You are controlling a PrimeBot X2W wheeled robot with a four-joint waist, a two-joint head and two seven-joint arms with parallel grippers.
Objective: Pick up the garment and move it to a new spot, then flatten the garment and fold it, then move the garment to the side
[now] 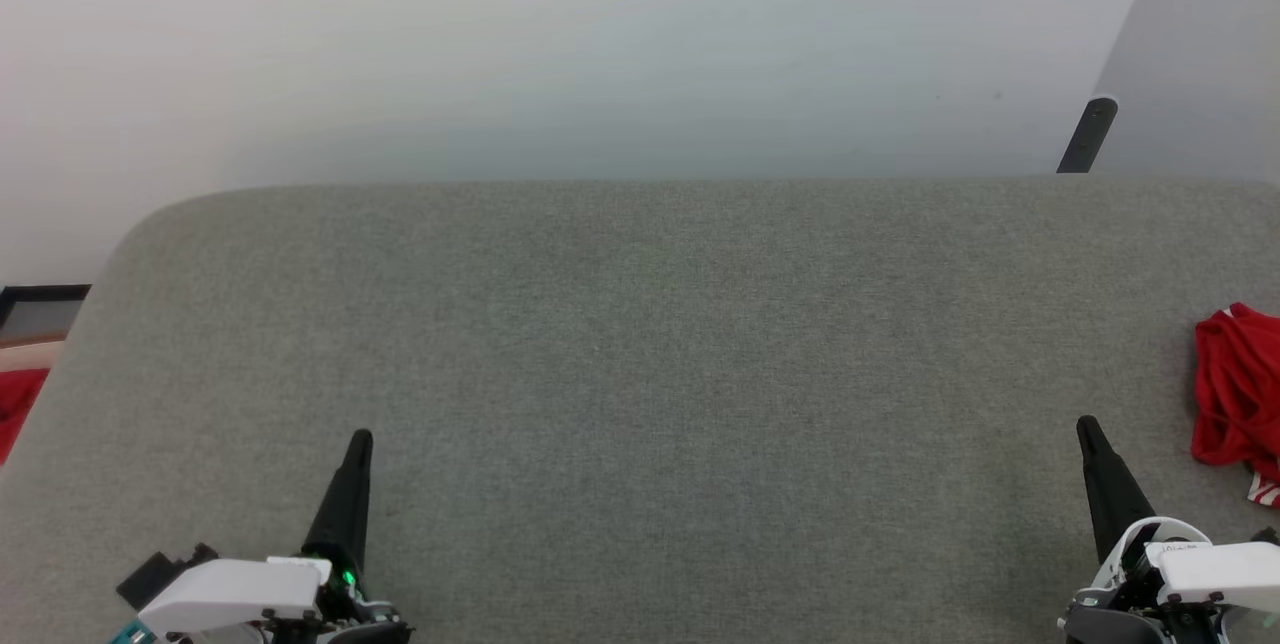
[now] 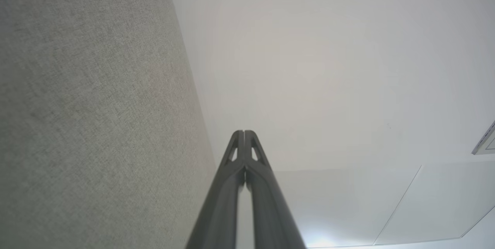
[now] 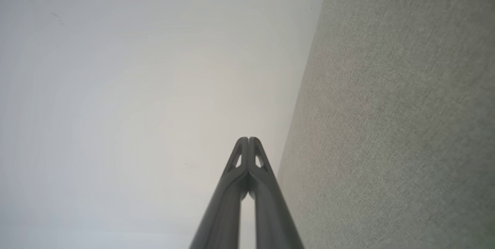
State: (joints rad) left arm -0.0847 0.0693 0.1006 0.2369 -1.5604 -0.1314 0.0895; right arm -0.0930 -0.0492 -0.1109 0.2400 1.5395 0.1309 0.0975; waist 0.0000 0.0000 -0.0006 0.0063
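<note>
looking down from the head, the crumpled red garment [image 1: 1238, 386] with striped trim lies at the right edge of the grey fabric surface [image 1: 640, 344], near the right gripper [image 1: 1087, 424]; the left gripper [image 1: 361, 438] sits well apart. left wrist: dark fingers [image 2: 231, 187] pressed together, empty. right wrist: likewise closed, empty.

Bare room, grey upholstered surface [image 1: 640, 324], white wall [image 1: 500, 44]

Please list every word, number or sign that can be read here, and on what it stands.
No text can be read.
Small dark marks on the white wrist cover behind the right gripper: too small to read.
The garment: red folds and striped trim in view, no letters.
</note>
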